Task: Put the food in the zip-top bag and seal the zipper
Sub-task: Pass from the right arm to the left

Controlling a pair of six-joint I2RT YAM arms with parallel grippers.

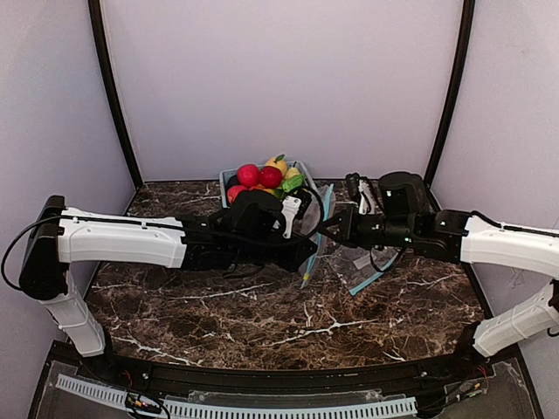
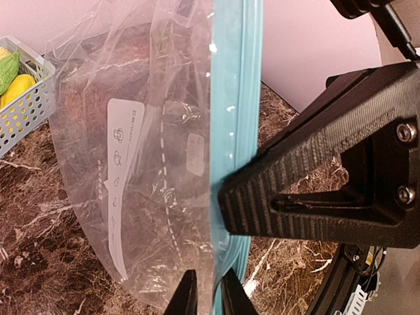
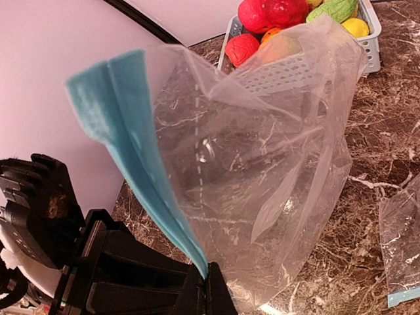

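The left gripper [image 2: 209, 298] has thin black fingers straddling the lower edge of the zip-top bag [image 2: 131, 164], barely apart; I cannot tell whether they pinch it. The crinkly clear bag hangs raised just in front of the pale-blue mesh basket [image 2: 29, 108], its smooth teal zipper [image 2: 233, 98] upright. The right gripper [image 3: 205, 292] is clamped on that strip. The food [image 3: 269, 13] fills the basket, which sits on a dark veined marble table [image 1: 262, 314] between lilac walls [image 1: 279, 78].
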